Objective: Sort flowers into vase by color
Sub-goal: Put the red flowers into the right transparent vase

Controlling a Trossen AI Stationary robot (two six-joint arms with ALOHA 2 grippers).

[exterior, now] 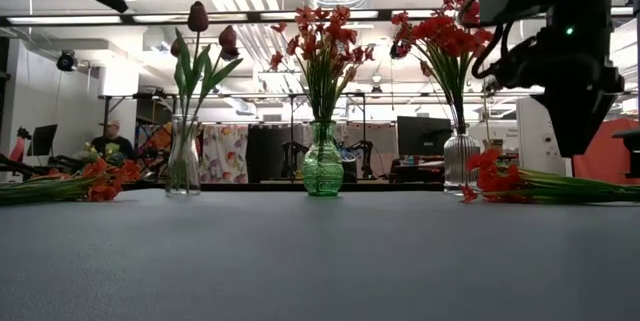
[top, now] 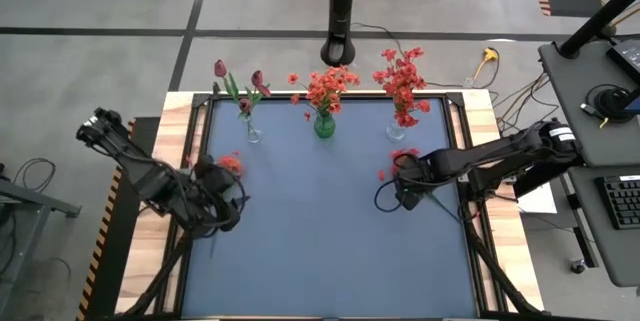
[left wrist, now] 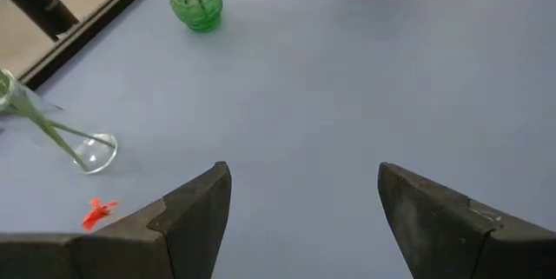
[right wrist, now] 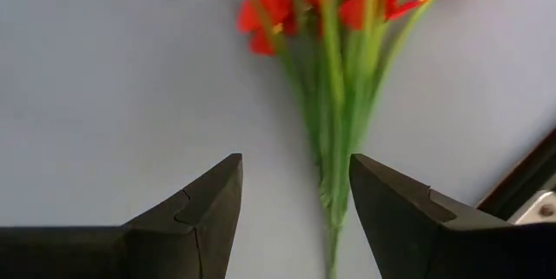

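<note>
Three vases stand in a row at the table's far side: a clear one with maroon tulip buds point(top: 250, 126), a green one with orange-red blooms point(top: 324, 121) and a clear one with red blooms point(top: 397, 126). A loose bunch of red flowers point(right wrist: 334, 96) lies flat on the table at the right. My right gripper point(right wrist: 295, 192) is open above its green stems, one finger on either side, touching nothing. A second loose bunch point(top: 230, 164) lies at the left. My left gripper point(left wrist: 304, 192) is open and empty over the bare table beside it.
The blue mat point(top: 320, 231) is bare in the middle and toward the near edge. A red bloom of the left bunch lies near the tulip vase. A wooden border and black frame point(top: 190, 131) run round the mat. A person sits in the room far behind point(exterior: 110, 143).
</note>
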